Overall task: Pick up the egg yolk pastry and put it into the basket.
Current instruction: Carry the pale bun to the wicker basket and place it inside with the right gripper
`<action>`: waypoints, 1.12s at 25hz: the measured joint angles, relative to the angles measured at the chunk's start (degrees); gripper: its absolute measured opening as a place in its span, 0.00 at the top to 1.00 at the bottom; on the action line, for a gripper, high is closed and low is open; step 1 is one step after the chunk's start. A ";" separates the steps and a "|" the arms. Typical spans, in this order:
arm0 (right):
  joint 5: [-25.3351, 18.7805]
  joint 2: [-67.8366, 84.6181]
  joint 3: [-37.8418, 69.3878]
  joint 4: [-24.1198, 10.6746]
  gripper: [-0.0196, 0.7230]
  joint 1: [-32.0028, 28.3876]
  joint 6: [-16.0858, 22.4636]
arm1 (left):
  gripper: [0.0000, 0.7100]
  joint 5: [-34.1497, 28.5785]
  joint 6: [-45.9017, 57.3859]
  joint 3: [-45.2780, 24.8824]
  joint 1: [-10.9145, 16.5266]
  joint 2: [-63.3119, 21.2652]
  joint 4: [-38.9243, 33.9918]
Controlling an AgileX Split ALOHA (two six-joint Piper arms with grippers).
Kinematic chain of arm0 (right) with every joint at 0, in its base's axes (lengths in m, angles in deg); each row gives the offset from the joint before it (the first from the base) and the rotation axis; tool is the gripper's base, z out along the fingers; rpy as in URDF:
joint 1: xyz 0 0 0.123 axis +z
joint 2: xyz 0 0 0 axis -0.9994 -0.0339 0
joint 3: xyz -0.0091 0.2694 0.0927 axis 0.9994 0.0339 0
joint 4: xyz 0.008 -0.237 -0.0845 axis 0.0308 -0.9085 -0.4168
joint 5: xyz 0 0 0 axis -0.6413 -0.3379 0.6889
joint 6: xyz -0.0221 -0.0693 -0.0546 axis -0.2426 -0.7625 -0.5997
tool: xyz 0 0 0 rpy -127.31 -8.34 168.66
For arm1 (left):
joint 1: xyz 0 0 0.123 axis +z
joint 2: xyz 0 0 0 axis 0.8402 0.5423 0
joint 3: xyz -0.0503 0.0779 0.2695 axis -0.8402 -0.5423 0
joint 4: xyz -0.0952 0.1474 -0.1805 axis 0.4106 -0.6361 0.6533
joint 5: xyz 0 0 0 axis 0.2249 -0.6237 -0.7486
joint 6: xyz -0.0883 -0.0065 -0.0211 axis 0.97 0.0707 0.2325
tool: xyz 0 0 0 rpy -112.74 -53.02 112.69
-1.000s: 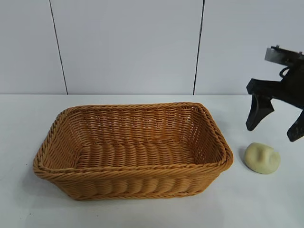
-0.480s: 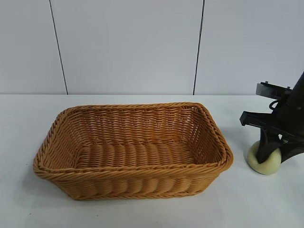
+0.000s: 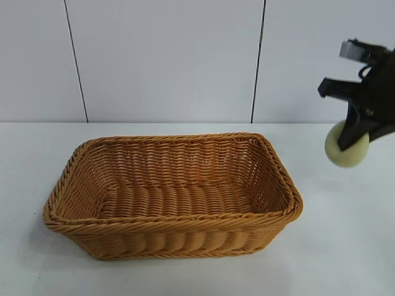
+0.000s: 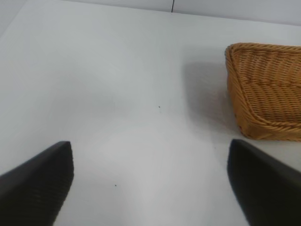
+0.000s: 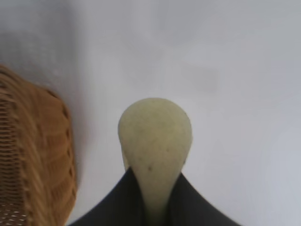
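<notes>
My right gripper (image 3: 353,143) is shut on the pale yellow egg yolk pastry (image 3: 347,148), holding it in the air to the right of the basket (image 3: 185,237) and above the height of its rim. In the right wrist view the pastry (image 5: 155,136) is pinched thin between the two black fingers (image 5: 122,200), and its rounded end bulges beyond them. The golden-brown woven basket is empty and sits in the middle of the white table. My left gripper (image 4: 150,181) is open over bare table to the left of the basket (image 4: 263,89). It is out of the exterior view.
The white table (image 3: 345,246) runs back to a pale panelled wall (image 3: 166,61). Bare table lies to the right of the basket, under the lifted pastry, and along the front edge.
The right gripper came down over the pastry on the table, shut on it and lifted it well off the table. The basket and the left arm have not moved.
</notes>
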 joint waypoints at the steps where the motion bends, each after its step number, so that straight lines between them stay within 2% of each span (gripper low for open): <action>1: -1.06 0.36 -1.60 -0.05 0.91 0.34 0.00 | 0.09 0.00 0.00 0.00 0.00 0.00 0.00; 6: -3.50 0.60 -6.03 -0.18 0.91 5.04 0.66 | 0.09 0.00 0.00 0.00 0.00 0.00 0.00; 12: -1.92 0.60 -6.61 -0.12 0.91 14.61 3.95 | 0.09 0.00 0.00 0.00 0.00 0.00 0.00; 16: 0.88 0.53 -6.61 -0.07 0.91 21.62 5.96 | 0.09 0.00 0.00 0.00 0.00 0.00 0.00; 22: 7.81 -3.88 -6.61 0.04 0.91 31.10 7.75 | 0.09 0.00 0.00 0.00 0.00 0.00 0.00; 28: 12.05 -12.72 -6.62 0.15 0.91 34.95 7.98 | 0.09 0.00 0.00 0.00 0.00 0.00 0.00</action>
